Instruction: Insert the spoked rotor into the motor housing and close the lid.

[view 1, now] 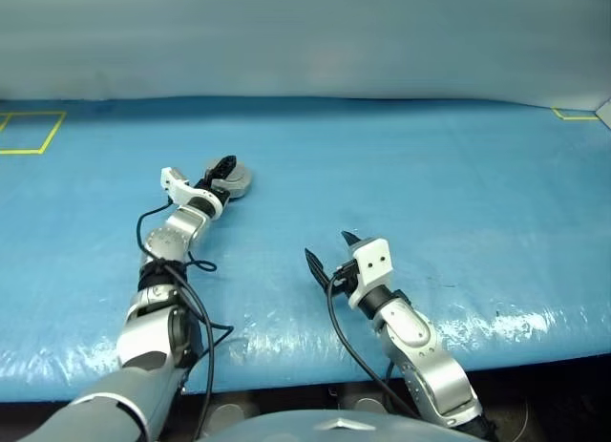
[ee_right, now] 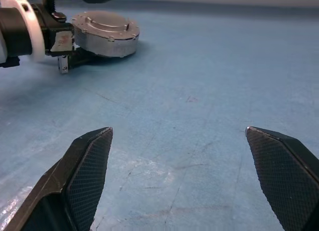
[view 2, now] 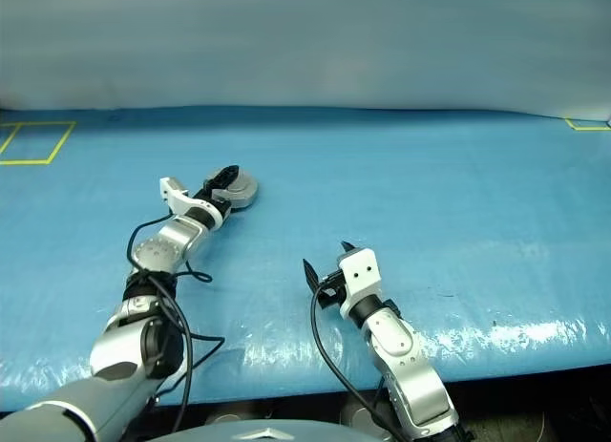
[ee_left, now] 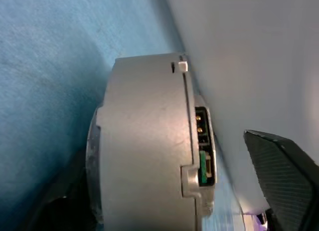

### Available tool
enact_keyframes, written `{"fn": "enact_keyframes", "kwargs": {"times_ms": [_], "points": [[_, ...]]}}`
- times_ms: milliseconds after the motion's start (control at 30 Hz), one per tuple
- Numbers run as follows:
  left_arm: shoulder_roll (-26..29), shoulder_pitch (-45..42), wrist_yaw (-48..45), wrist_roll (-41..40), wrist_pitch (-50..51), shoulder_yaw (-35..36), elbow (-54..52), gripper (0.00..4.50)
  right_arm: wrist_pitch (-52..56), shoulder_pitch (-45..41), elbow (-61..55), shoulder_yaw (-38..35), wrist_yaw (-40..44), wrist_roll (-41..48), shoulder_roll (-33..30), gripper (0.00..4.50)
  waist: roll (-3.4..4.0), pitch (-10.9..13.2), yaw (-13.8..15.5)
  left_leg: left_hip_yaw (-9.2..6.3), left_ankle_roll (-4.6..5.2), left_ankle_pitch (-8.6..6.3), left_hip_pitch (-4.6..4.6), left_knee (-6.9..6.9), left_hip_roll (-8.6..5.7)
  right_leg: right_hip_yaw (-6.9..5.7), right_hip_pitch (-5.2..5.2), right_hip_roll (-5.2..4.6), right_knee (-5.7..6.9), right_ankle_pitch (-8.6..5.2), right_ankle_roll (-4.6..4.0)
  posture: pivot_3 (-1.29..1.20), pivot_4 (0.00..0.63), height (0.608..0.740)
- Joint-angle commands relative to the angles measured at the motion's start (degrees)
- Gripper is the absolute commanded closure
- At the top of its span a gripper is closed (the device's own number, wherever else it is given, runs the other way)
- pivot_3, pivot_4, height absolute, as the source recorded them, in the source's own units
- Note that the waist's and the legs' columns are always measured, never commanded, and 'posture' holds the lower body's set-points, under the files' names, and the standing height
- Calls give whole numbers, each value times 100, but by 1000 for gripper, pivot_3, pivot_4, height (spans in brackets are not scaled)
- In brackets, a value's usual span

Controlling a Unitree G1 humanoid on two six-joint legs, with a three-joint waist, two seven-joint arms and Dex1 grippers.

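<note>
Flanking closed motor housing (ee_right: 106,34) (blue mat (view 1: 430,194) around)

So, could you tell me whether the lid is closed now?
Shut: the lid lies flat on the motor housing, with no gap.

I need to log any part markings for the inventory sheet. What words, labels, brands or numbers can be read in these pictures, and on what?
None can be read.
The motor housing, with the lid closed on it: plain grey metal, no lettering visible.
Its green connector: no print.
The blue table cover: only yellow tape outlines, no characters.
The left gripper and the right gripper: no readable labels.
</note>
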Motion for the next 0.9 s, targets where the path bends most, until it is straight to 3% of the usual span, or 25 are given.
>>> {"fn": "enact_keyframes", "kwargs": {"times_ms": [33, 200, 267, 367, 467, 600, 800, 900], "points": [[-179, 1164, 567, -324, 835, 118, -1284, 35, 31, 4, -110, -15, 109, -1, 74, 0, 4, -5, -12, 4, 0, -2, 13, -5, 3, 7, 7, 0, 0, -2, -3, 0, 150, 740], [-328, 2715, 952, -866, 1462, 168, -3131, 35, 432, -11, -151, -67, 299, 260, 170, 0, 17, -18, 19, 16, 7, -15, 58, -4, 6, 15, 53, -1, -4, -26, -37, 0, 150, 740], [-245, 3279, 911, -725, 1490, -35, -3851, 35, 573, -31, -159, -112, 391, 352, 182, 0, 21, -27, 33, 17, 7, -15, 63, 0, 7, 17, 58, -5, -3, -26, -37, 0, 150, 740], [129, 4118, 632, 542, 938, -913, -4843, 35, 642, -126, -23, -131, 467, 251, 122, 0, 30, -38, 64, 18, 5, -16, 65, 1, 5, 18, 60, -7, -2, -26, -37, 0, 150, 740], [17, 4622, 418, 1982, -668, -1517, -5295, 35, 567, -172, 83, -188, 448, 193, 151, 0, 56, -56, 82, 35, -2, -20, 61, 0, 4, 29, 56, -8, -3, -26, -38, 0, 150, 740], [309, 5083, 13, 3798, -2461, -2372, -5285, 35, 350, -188, 184, -252, 404, -15, 105, 0, 51, -57, 109, 41, -4, -22, 43, -4, 8, 34, 29, -4, -2, -27, -38, 0, 150, 740], [626, 5074, -423, 4926, -3755, -2836, -4948, 35, -160, -54, 289, -401, 237, -272, 189, 0, 47, -57, 204, 42, 3, -19, -2, -1, 2, 32, -16, -7, -1, -26, -38, 0, 150, 740], [752, 5071, -655, 5022, -3979, -2942, -4849, 35, -532, -2, 314, -469, 311, -272, 202, 0, 49, -56, 180, 50, 11, -23, -3, -2, 4, 34, -21, -5, -2, -26, -37, 0, 150, 740]]}}
